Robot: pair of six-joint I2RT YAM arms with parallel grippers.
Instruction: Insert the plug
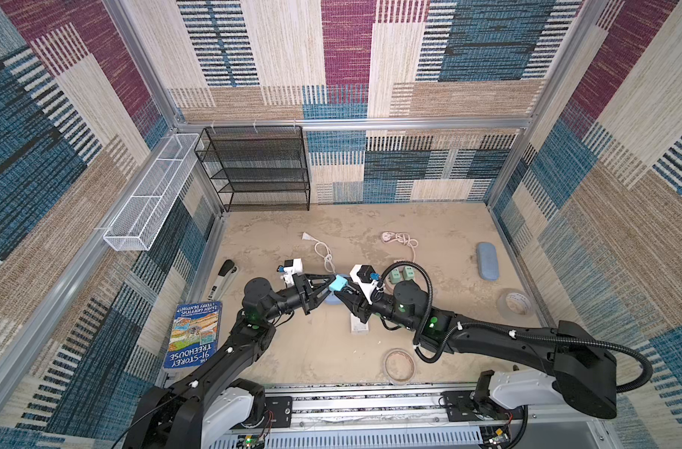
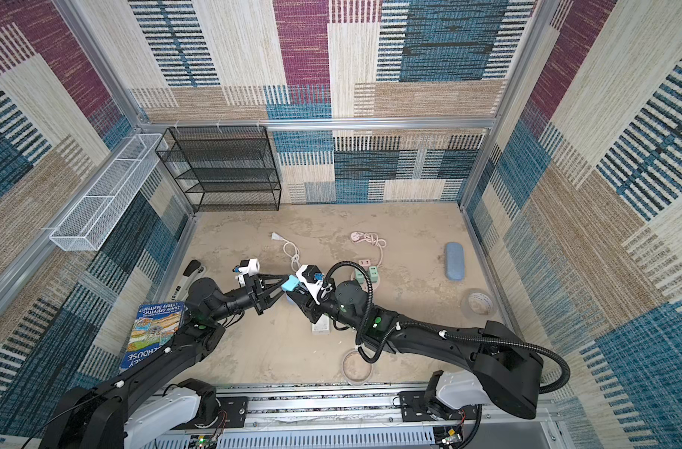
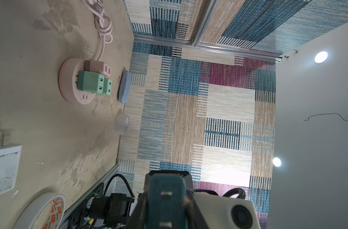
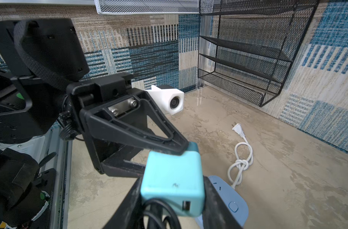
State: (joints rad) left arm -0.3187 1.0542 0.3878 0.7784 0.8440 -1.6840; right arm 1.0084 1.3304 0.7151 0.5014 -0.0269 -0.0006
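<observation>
- Plug [image 1: 337, 283]: held up at the middle of the workspace, between the two arms, over a blue socket base [image 4: 228, 200] that lies on the table [image 1: 429, 311]. I cannot tell whether plug and base touch.
- Left gripper [image 1: 330, 282]: clenched on the plug. In the right wrist view, one black finger [image 4: 169, 144] presses on the far end of the body.
- Right gripper [image 1: 345, 292]: grasping the same plug. Its two fingers sit tight against opposite side faces in the right wrist view.
- Plug, look: light teal cube with rounded edges and a matt surface.
  - Two flat metal prongs [image 3: 166, 193] show in the left wrist view and face that camera.
  - One face has a small rectangular port [image 4: 186, 205].
  - There is a small dark scuff on the broad face.
- Pink round socket base [image 3: 67, 79]: right of centre on the table. It carries three blocks plugged in side by side: two green blocks [image 3: 88, 83] and one pink block [image 3: 98, 68]. Its pink cord [image 3: 103, 25] is knotted behind it.
- White wire basket [image 1: 152, 194]: hangs on the left wall rail, divided into compartments.
- Black mesh rack [image 1: 254, 167]: four tiers, stands against the back wall at the left.
- White cord [image 4: 240, 160]: knotted, runs from the blue socket base toward the rack.
- Loose items on the table:
  - a book [image 1: 193, 334] at the left edge;
  - a blue case [image 1: 487, 261] at the right;
  - a tape roll [image 1: 399, 365] near the front rail.
</observation>
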